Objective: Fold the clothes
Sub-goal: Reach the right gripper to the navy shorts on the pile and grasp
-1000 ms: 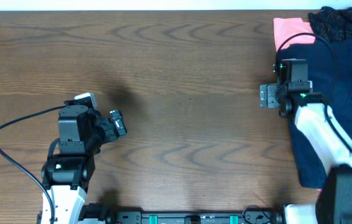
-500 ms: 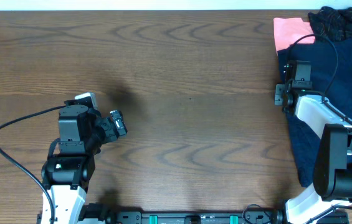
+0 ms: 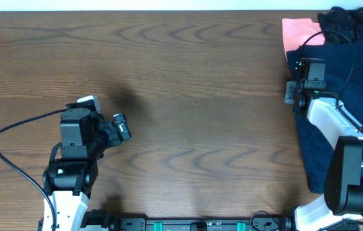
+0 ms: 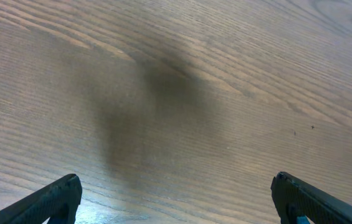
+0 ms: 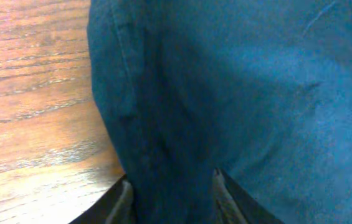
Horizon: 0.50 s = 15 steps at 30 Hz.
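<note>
The clothes lie heaped at the table's right edge: a dark navy garment (image 3: 361, 102), a salmon-pink one (image 3: 297, 32) behind it, and a black patterned one (image 3: 354, 22) at the far corner. My right gripper (image 3: 292, 92) sits at the navy garment's left edge. In the right wrist view the navy garment (image 5: 238, 93) fills most of the frame, and my right gripper (image 5: 171, 196) is closing on a fold of its hem. My left gripper (image 3: 122, 127) hovers open over bare wood at the near left; the left wrist view shows my left gripper (image 4: 176, 199) holding nothing.
The wooden table (image 3: 194, 96) stretches between the two arms. A black cable (image 3: 14, 128) loops beside the left arm. The right arm's white link (image 3: 326, 119) lies over the navy cloth.
My right gripper moved right and slightly back onto the navy garment's edge and began closing on the cloth. The left arm stayed still.
</note>
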Each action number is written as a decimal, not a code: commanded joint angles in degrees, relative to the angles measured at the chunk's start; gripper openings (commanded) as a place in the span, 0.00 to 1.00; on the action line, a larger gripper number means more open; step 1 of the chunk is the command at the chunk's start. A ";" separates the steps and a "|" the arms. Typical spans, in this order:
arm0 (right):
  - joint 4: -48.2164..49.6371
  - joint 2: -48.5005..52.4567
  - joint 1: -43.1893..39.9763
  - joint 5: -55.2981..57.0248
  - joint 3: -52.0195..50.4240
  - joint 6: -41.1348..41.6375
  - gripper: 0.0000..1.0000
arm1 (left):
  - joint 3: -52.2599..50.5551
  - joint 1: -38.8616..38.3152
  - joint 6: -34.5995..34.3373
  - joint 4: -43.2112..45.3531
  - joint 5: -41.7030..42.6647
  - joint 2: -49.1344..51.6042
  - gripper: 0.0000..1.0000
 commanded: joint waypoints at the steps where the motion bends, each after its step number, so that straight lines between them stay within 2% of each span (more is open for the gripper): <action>1: -0.42 -0.96 -0.59 -1.88 0.96 0.59 0.34 | 1.38 -0.17 -0.72 -0.17 0.17 0.04 0.98; 4: -0.94 -0.96 -0.59 -1.86 0.94 0.57 0.30 | 1.38 -0.17 -0.72 -0.17 0.17 0.04 0.98; 6: -1.57 -0.85 -0.59 -1.88 0.92 0.57 0.24 | 1.38 -0.17 -0.70 -0.17 0.17 0.04 0.98; 9: -2.19 -0.76 -0.57 -1.90 0.90 0.59 0.01 | 1.38 -0.17 -0.72 -0.17 0.17 0.04 0.98; 15: -3.41 -4.20 -0.28 -13.03 3.41 0.57 0.01 | 1.38 -0.17 -0.70 -0.17 0.17 0.04 0.98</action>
